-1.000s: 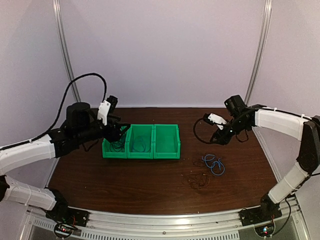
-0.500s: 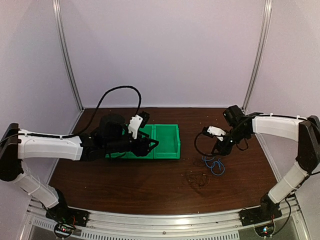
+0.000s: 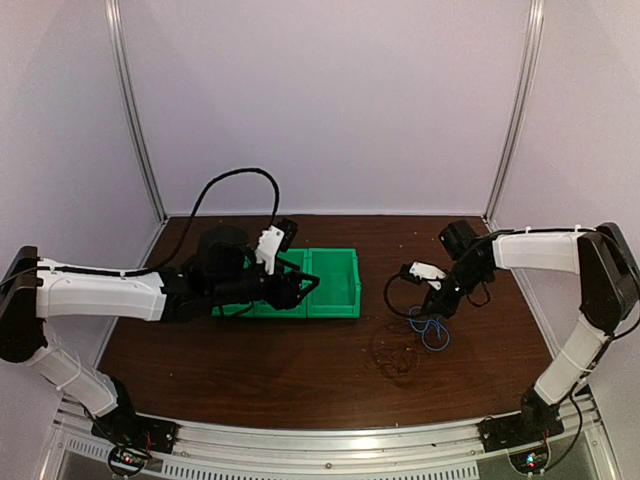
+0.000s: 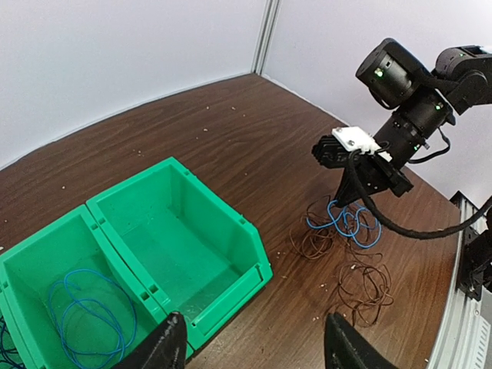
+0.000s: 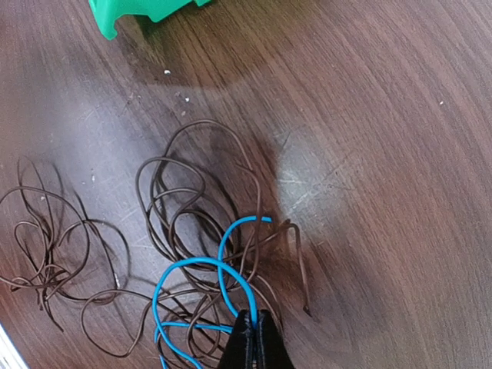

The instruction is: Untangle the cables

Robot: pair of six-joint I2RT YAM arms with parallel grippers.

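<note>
Pinching a loop of the blue wire (image 5: 204,262), the right gripper (image 5: 253,338) has its two fingertips pressed together, and the wire runs in between them, low over the table (image 5: 384,154). From above, that gripper (image 3: 437,308) points down at the right-centre of the table (image 3: 250,380), and the blue wire (image 3: 432,332) lies just beneath and in front of it. The wire sits on top of a loose bundle of thin brown wires (image 5: 192,200) and crosses several of their loops, so the two touch and are interlaced. A second bundle (image 5: 54,246) of the same brown strands lies near the first, toward the near edge of the table. A few strands seem to bridge the two bundles, though it cannot be told whether they are truly linked.

The left gripper (image 4: 254,350) is spread wide and holds nothing. Its two dark fingers (image 4: 165,346) show at the bottom of its own camera's view. It hangs above the row of green bins (image 4: 231,296). Seen from above, the left gripper (image 3: 308,288) is over the middle of that row (image 3: 338,306), well apart from the wires on the table. The left arm (image 3: 100,295) covers the left end of the row in that view. The bin next to the right-hand one holds a coiled blue wire (image 4: 81,307), lying flat on its floor.
</note>
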